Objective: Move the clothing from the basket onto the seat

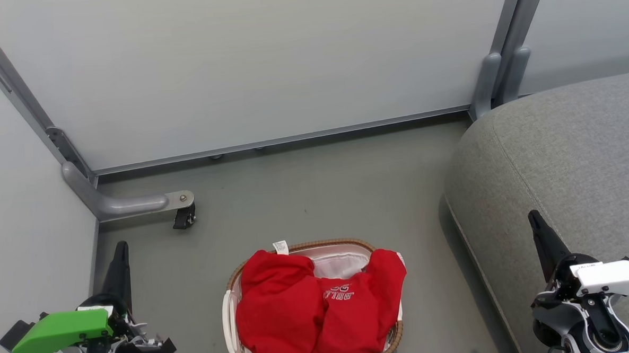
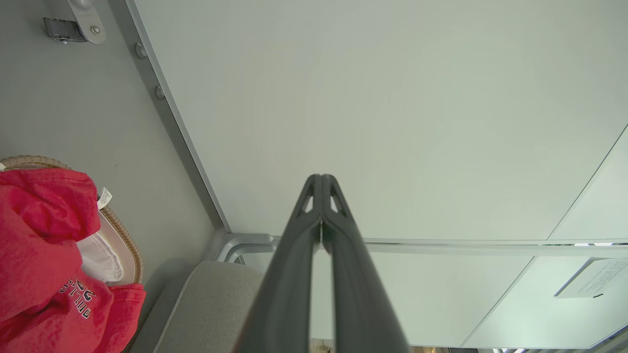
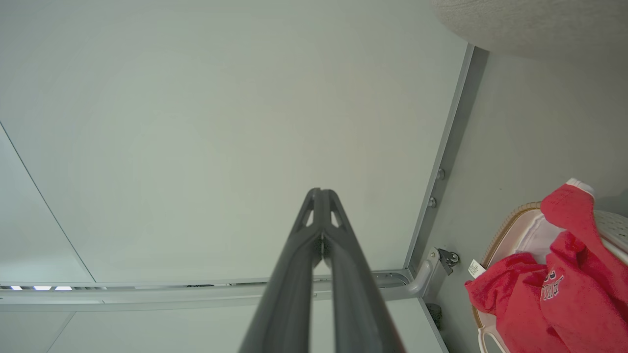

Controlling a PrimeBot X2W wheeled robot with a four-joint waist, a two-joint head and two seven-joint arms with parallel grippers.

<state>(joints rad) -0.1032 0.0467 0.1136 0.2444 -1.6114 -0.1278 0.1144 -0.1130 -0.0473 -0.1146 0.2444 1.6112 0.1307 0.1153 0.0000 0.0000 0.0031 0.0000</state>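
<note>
Bright red clothing (image 1: 309,309) with white lettering is heaped in the white basket (image 1: 230,314) with a brown woven rim, on the floor at bottom centre. The same red clothing (image 2: 44,264) (image 3: 544,289) appears at the edge of both wrist views. The grey seat (image 1: 568,160) fills the right side. My left gripper (image 1: 120,248) hangs shut at the lower left, well left of the basket, holding nothing. My right gripper (image 1: 534,217) hangs shut at the lower right over the seat's front edge, holding nothing. Both pairs of fingers (image 2: 321,196) (image 3: 321,211) point at the pale wall panel.
Pale partition panels (image 1: 246,63) close off the back and left. A metal foot with a black caster (image 1: 183,216) sticks out on the floor at left. Grey floor (image 1: 326,192) lies between the basket, the panels and the seat.
</note>
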